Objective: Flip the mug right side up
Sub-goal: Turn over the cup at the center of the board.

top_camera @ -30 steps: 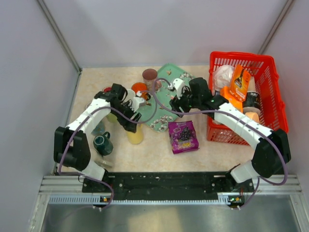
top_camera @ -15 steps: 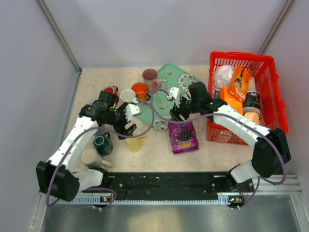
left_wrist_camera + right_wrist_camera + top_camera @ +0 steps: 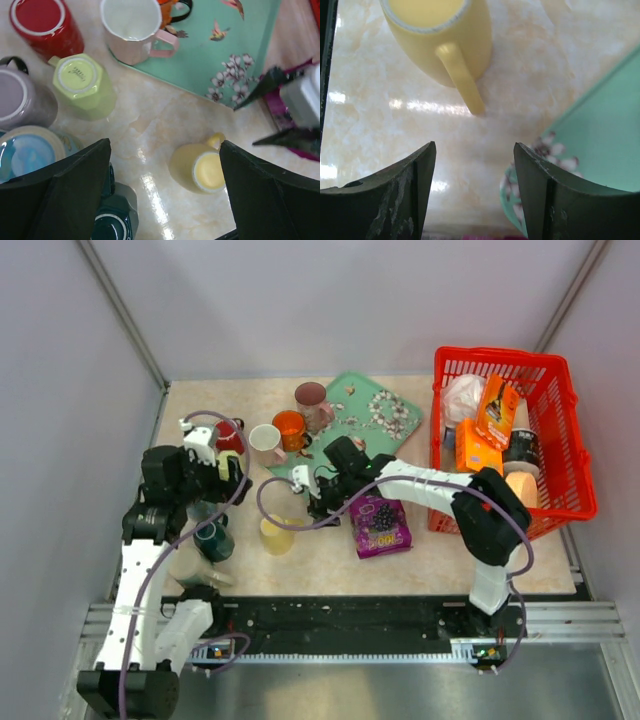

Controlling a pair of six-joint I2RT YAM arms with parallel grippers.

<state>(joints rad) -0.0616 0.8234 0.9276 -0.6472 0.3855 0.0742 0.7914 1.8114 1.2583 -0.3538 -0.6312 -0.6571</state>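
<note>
— Between the left fingers (image 3: 75,195), is anything being gripped now?
— Nothing is being gripped. The left gripper (image 3: 164,147) is being held wide open, whereas a second ago it was being held less open near the yellow mug (image 3: 197,170).
— And between the right fingers (image 3: 390,200)?
— Only bare table (image 3: 530,75) is being framed there. The right gripper (image 3: 474,147) is partly open and being closed, just beside the mug's handle and not touching it.
— Where is the mug being left?
— It is being left standing on end on the table, just off the near edge of the green tray (image 3: 200,55), close to where it was a second ago. A pale-ringed round face is being shown upward; whether that is the mouth or the base cannot be told.
— What else is being changed?
— The left arm is being drawn back to the left, above the lime mug (image 3: 82,85) and the red cup (image 3: 45,25), well apart from the yellow mug. The right gripper, a second ago over the tray, is being brought down beside the mug, with the purple packet (image 3: 380,523) lying just to its right.
</note>
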